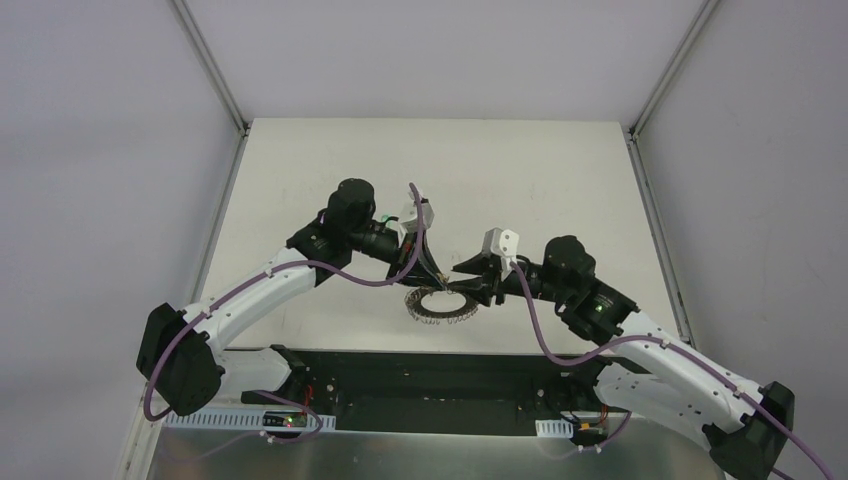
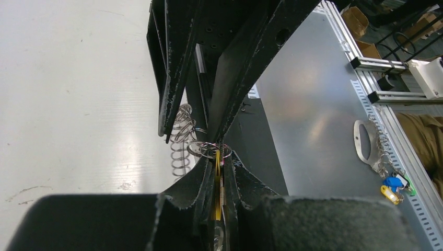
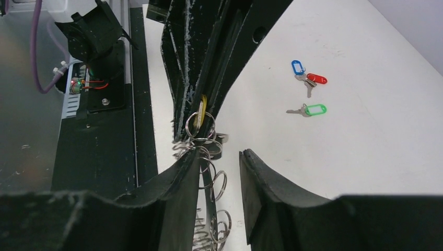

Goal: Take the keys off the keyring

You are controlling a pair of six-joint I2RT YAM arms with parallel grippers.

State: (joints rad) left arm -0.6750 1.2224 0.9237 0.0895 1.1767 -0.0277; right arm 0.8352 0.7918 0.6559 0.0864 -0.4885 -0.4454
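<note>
The keyring (image 1: 441, 304) is held above the white table between both arms, its wire loops showing in the right wrist view (image 3: 211, 219). My left gripper (image 2: 219, 168) is shut on the yellow-tagged key (image 2: 217, 175), whose small split ring (image 2: 209, 150) is just past the fingertips; the tag also shows in the right wrist view (image 3: 201, 111). My right gripper (image 3: 219, 163) is open, its jaws straddling the keyring's edge, with the left finger (image 3: 180, 183) against the loops. Blue (image 3: 298, 67), red (image 3: 317, 79) and green (image 3: 315, 109) tagged keys lie loose on the table.
The black base frame (image 1: 430, 380) runs along the table's near edge, in front of the keyring. A silver carabiner with small coloured tags (image 2: 389, 183) lies on the metal plate (image 2: 313, 120) off the table. White walls stand on both sides.
</note>
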